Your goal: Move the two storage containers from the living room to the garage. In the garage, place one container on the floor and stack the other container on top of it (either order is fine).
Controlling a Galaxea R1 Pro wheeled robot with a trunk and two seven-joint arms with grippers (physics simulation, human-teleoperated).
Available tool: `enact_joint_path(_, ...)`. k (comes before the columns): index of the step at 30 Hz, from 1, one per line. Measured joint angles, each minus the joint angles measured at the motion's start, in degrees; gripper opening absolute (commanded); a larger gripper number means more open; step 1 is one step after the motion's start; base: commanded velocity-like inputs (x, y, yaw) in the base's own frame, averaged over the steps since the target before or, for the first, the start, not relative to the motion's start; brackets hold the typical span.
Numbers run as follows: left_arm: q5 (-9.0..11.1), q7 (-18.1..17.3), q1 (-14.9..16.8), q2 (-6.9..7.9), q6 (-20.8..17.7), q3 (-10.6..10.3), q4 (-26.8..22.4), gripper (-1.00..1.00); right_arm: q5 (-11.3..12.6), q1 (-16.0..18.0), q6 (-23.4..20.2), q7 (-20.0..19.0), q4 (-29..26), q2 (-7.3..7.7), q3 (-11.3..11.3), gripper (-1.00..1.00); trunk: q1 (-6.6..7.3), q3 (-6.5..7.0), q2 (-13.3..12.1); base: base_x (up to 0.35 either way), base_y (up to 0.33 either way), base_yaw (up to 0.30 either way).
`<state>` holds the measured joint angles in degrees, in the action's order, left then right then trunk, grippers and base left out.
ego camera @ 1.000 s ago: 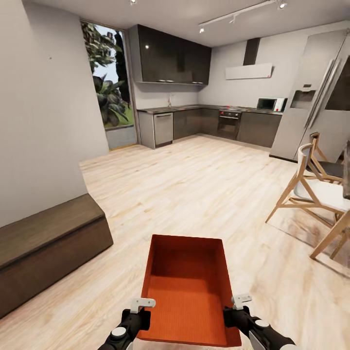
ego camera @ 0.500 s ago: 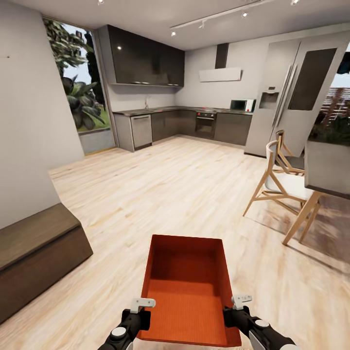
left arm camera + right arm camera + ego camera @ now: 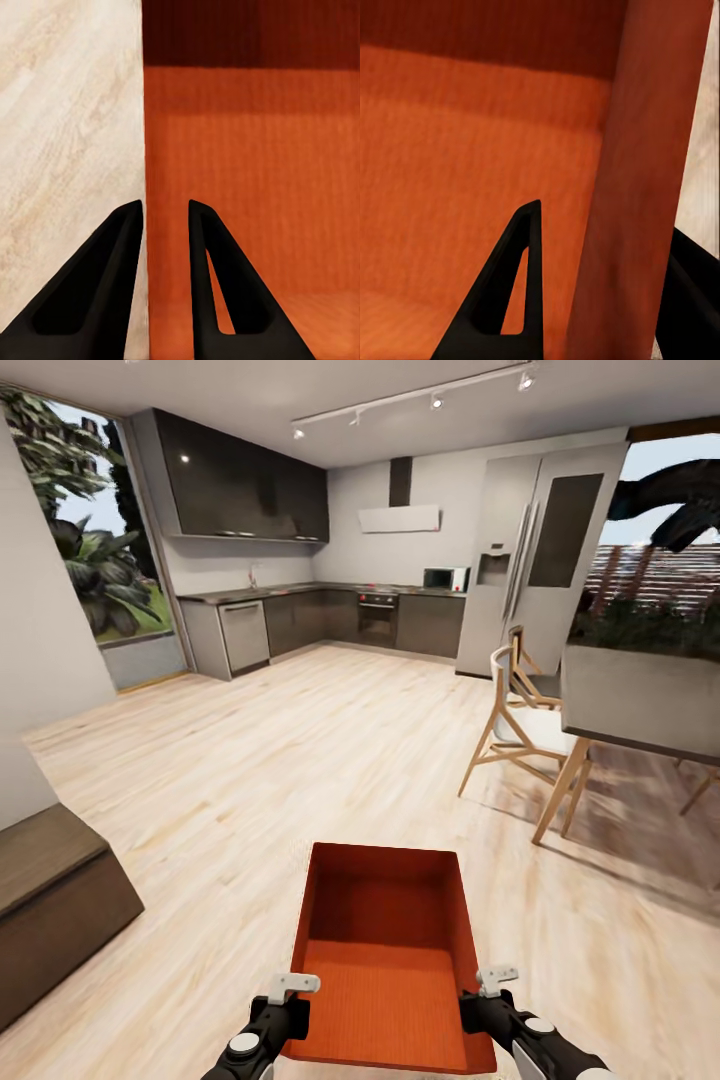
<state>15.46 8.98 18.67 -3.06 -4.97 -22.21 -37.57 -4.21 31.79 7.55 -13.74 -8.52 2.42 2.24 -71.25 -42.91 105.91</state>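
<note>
One orange-red storage container [image 3: 385,950], lidless and empty, hangs level in front of me over pale wood-plank flooring [image 3: 300,760]. My left gripper [image 3: 296,1000] is shut on its left wall. In the left wrist view [image 3: 165,217] one black finger [image 3: 105,292] lies outside that wall and the other inside the storage container [image 3: 255,150]. My right gripper [image 3: 478,996] is shut on the right wall. The right wrist view [image 3: 606,217] shows one finger [image 3: 510,292] inside the storage container [image 3: 472,150] and the other outside. The garage is out of view.
A low dark cabinet [image 3: 50,900] stands at the near left. On the right are a wooden chair [image 3: 520,730] and a table [image 3: 640,700]. Dark kitchen units [image 3: 330,620] and a tall fridge [image 3: 530,560] line the far wall. A large window [image 3: 90,570] is at the left.
The view has swung to the right, so the cabinet and kitchen slid left and more of the table came into sight. The container and both grippers keep the same place in the picture.
</note>
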Motion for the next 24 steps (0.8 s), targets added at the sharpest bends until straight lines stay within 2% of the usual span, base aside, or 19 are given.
enact_joint_path(24,0.0,0.0,0.0,0.01,0.0,0.0,0.0,-1.00,0.0,0.0,0.0,0.1,0.0,-0.04,0.0,-1.00,0.00,0.91,0.0,0.000,0.000,-0.288)
